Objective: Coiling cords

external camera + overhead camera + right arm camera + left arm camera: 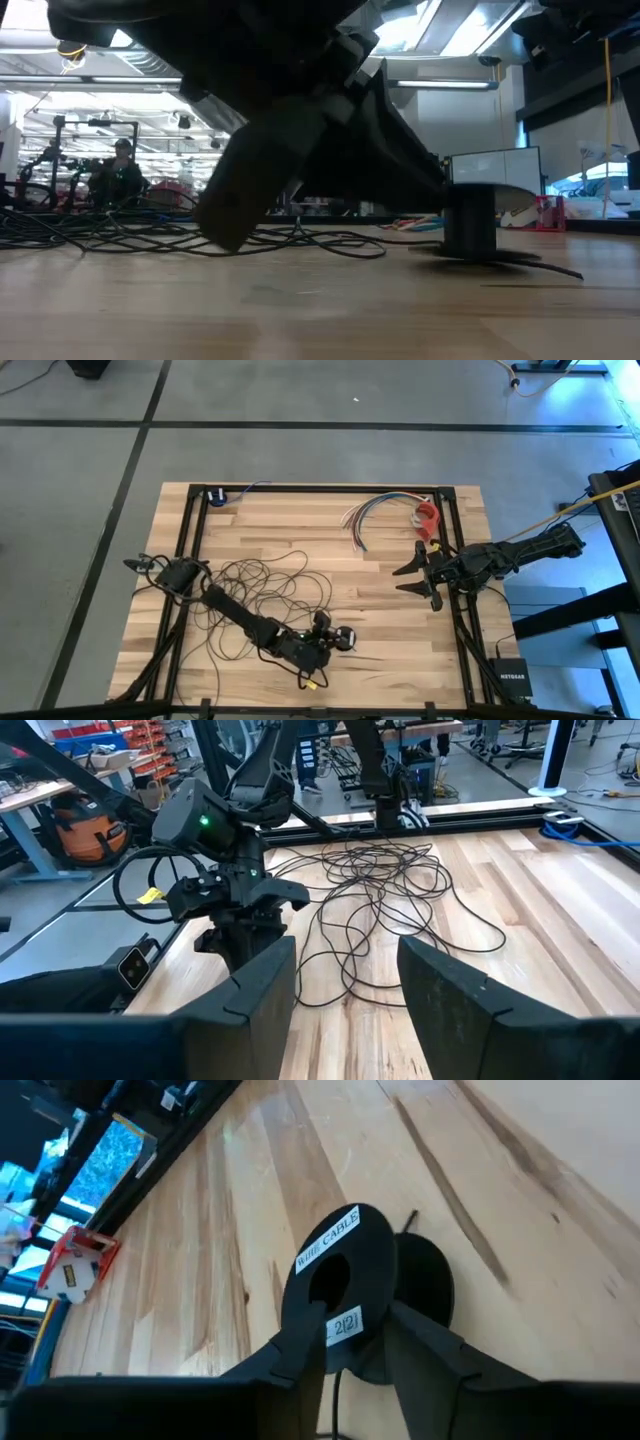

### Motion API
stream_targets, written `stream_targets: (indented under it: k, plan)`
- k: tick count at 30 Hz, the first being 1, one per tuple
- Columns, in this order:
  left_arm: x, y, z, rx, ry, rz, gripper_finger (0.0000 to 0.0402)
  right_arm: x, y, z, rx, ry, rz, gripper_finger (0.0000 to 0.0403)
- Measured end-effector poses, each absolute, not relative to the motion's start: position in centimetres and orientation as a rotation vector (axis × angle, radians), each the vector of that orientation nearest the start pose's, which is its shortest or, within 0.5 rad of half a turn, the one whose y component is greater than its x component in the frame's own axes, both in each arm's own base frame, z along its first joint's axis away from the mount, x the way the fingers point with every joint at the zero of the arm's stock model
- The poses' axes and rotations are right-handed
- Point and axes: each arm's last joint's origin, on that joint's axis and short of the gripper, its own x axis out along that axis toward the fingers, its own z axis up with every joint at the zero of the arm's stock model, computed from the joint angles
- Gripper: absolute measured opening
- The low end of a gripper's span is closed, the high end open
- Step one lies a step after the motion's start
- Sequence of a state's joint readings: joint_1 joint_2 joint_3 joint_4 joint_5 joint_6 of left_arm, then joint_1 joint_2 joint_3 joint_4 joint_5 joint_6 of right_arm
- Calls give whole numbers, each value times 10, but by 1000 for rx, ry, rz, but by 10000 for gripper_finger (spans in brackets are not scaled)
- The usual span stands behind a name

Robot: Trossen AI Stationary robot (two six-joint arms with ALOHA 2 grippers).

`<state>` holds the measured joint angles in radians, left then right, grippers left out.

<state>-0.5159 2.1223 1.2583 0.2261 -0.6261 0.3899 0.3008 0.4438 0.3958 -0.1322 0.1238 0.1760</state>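
Black and round, the spool [345,1295] at the end of the cords [262,592] stands on its flat end at the near middle of the pale wooden surface [380,610], and our left hand [350,1355] has a finger [290,1365] on each side of its rim, narrowed but, as far as we can tell, not yet pressing. A white label reading "WIRE CABLE" crosses the spool's face. In the low view the same spool [470,222] sits upright on the boards, a short tail of wire running from its foot. Farther back and to the left, the thin dark cords sprawl in many loose overlapping loops across the middle left of the surface. Our right hand [415,580] hovers at the right side, well apart from the cords, fingers partly open and empty. At the far edge lie a short bundle of multicoloured wires [375,515] and a red tape dispenser [428,515] beside them.
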Motion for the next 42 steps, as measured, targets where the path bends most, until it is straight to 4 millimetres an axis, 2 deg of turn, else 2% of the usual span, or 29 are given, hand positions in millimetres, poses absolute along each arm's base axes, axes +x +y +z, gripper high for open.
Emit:
stream_targets:
  k: [8,16,21,27,31,35,38,42]
  plan:
    - [390,-197,128,640,550,14,10,120,33,248,138,191,160,182]
    - [391,-198,130,548,528,32,2,120,33,248,136,192,160,182]
    - [390,-199,151,462,464,54,2,120,33,248,138,190,162,182]
    - [385,-195,188,366,390,78,2,121,34,254,151,124,168,182]
    - [382,-187,214,314,339,100,2,123,35,259,162,75,174,182]
    - [380,-174,238,245,288,132,2,132,39,252,152,139,234,182]
    - [380,-166,246,216,270,153,1,144,50,243,142,217,305,182]
    - [383,-158,246,183,274,178,1,155,69,233,113,261,362,182]
